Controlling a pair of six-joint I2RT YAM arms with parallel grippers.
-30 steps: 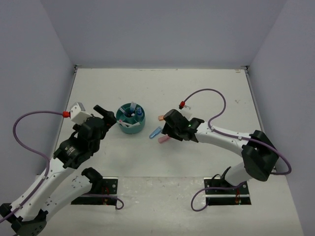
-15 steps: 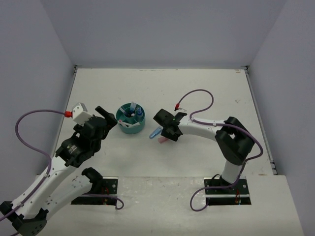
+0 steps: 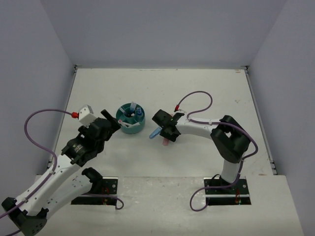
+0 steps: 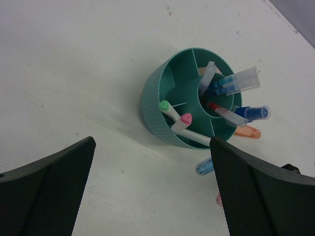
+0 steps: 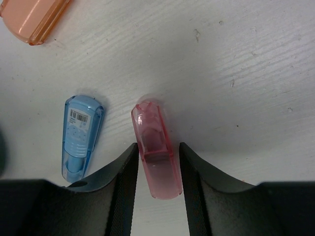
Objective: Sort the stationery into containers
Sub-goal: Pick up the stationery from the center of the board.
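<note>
The right fingers [image 5: 123, 187] pinch the pink marker [image 5: 156, 147] lying flat on the bench [image 5: 246, 73] right of the teal organizer [image 4: 157, 105], yet gripped toward one end it may swivel loose when lifted, knocking the light-blue marker [image 5: 79, 135] beside it, while the left fingers [image 4: 49, 191] gape wide.

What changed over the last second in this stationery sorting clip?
The right arm folded its elbow in, and the right pincer closed on the pink marker, which lies on the table. The left arm swung right toward the organizer, its left pincer open throughout. The organizer and the blue marker stayed put.
</note>
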